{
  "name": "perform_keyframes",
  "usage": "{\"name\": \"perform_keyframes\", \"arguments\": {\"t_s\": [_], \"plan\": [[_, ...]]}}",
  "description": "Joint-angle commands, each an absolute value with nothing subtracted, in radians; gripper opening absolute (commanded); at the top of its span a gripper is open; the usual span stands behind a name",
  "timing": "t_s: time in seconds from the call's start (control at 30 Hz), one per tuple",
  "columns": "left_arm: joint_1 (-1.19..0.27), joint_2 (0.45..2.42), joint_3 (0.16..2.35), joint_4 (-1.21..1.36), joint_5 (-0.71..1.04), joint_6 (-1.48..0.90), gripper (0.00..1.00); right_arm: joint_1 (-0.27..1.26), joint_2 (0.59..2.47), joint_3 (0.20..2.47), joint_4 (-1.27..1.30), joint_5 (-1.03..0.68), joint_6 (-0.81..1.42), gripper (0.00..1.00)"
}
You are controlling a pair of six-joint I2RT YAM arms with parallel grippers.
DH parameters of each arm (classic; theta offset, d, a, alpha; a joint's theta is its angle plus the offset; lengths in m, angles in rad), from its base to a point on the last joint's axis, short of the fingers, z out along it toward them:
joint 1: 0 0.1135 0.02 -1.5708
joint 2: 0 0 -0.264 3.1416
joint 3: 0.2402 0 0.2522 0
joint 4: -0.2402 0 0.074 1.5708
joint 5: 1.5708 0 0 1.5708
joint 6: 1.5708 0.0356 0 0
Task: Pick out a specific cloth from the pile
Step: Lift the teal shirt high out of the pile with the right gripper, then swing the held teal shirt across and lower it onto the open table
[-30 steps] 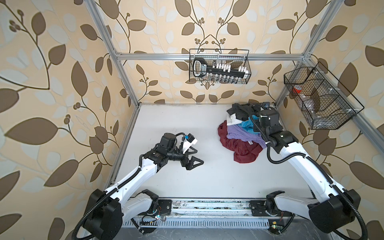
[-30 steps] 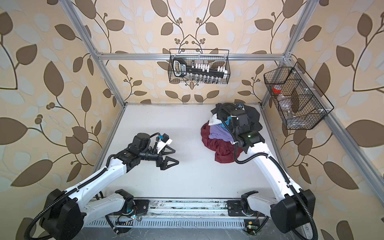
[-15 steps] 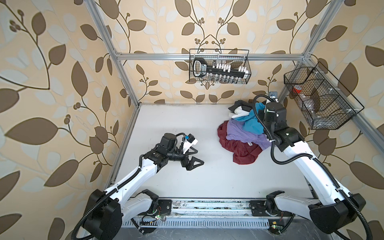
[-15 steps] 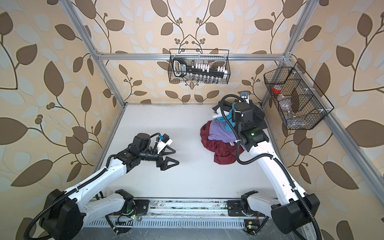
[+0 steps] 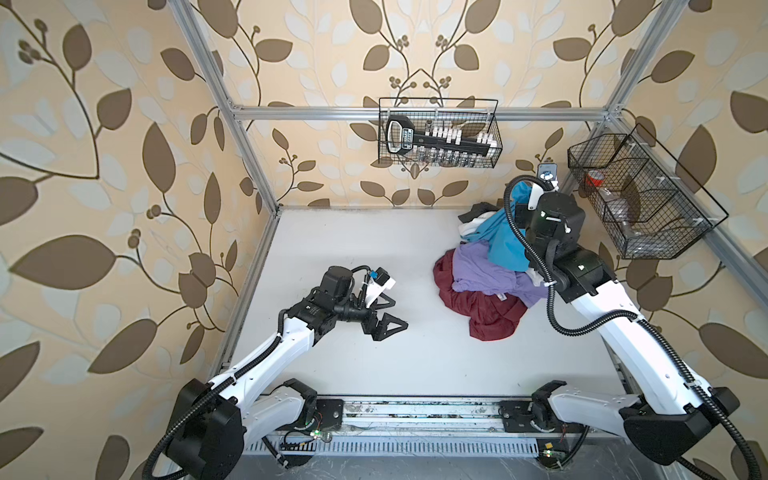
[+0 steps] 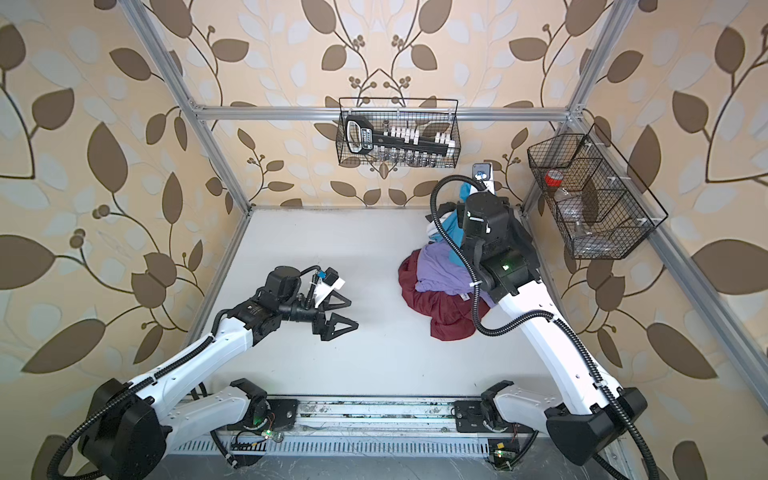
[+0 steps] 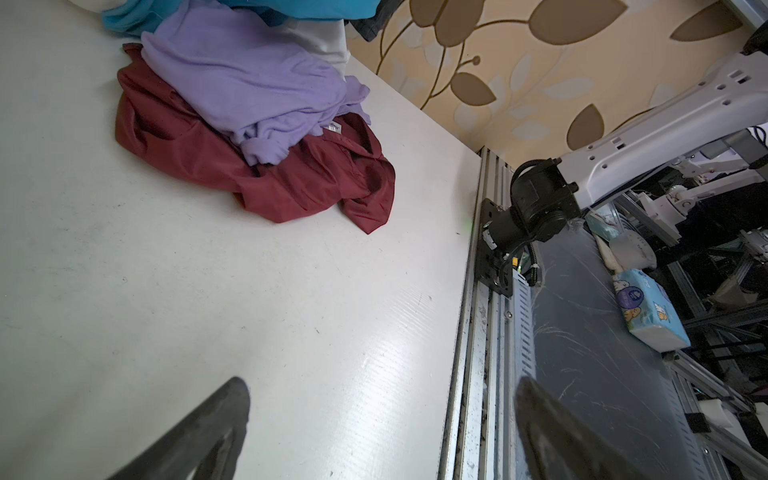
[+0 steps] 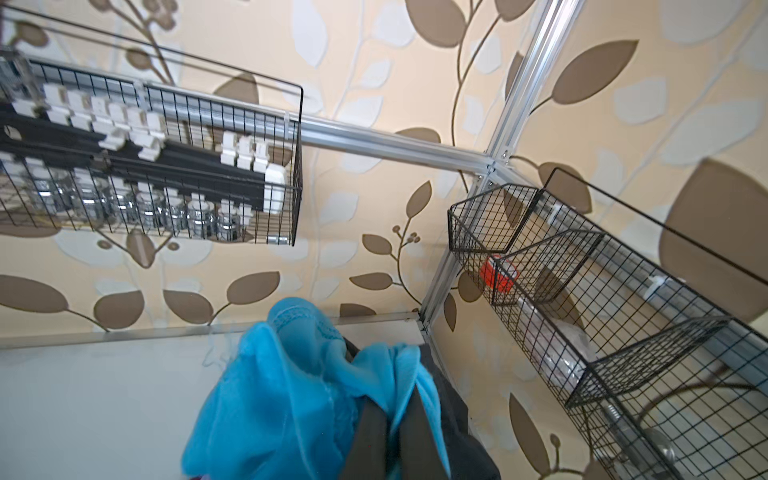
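Right hand [image 8: 392, 409] is clamped shut on the soft, crumpled turquoise cloth [image 5: 502, 239], whose lower folds drape onto the rumpled pile [image 5: 482, 299] in the table's [image 5: 353, 249] far right corner. Left hand [image 5: 384, 318] is wide open and empty.

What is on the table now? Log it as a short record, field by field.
cloth: turquoise cloth, top end held up, lower part draped on the pile
right hand: right hand shut on the cloth, near the back right corner
left hand: left hand open, empty, apart from the pile
pile: lavender garment on maroon garment; white and dark grey behind
status: cloth not yet clear of the pile
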State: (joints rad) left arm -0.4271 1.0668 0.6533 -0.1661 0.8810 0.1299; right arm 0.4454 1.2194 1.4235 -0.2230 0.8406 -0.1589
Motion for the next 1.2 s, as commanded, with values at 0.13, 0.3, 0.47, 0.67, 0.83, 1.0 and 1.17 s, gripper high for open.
{"name": "perform_keyframes", "arguments": {"t_s": [0.13,0.3,0.47,0.67,0.83,1.0,1.17], "plan": [[-0.437,1.04,0.686,-0.17,0.885,0.154,0.99,0.506,1.258,1.556,-0.067,0.931,-0.288,0.0],[-0.437,1.038,0.684,-0.169,0.885,0.157,0.99,0.554,1.292,1.627,-0.003,0.964,-0.375,0.0],[-0.437,1.035,0.683,-0.169,0.884,0.157,0.99,0.605,1.33,1.708,0.039,0.984,-0.447,0.0],[-0.437,1.025,0.678,-0.166,0.876,0.156,0.99,0.71,1.362,1.751,0.138,1.016,-0.565,0.0],[-0.437,1.016,0.675,-0.163,0.874,0.16,0.99,0.799,1.385,1.787,0.144,1.019,-0.587,0.0],[-0.439,1.006,0.671,-0.16,0.874,0.162,0.99,0.882,1.412,1.814,0.149,1.013,-0.597,0.0],[-0.439,0.999,0.668,-0.157,0.866,0.163,0.99,0.962,1.474,1.887,0.126,0.986,-0.599,0.0]]}}
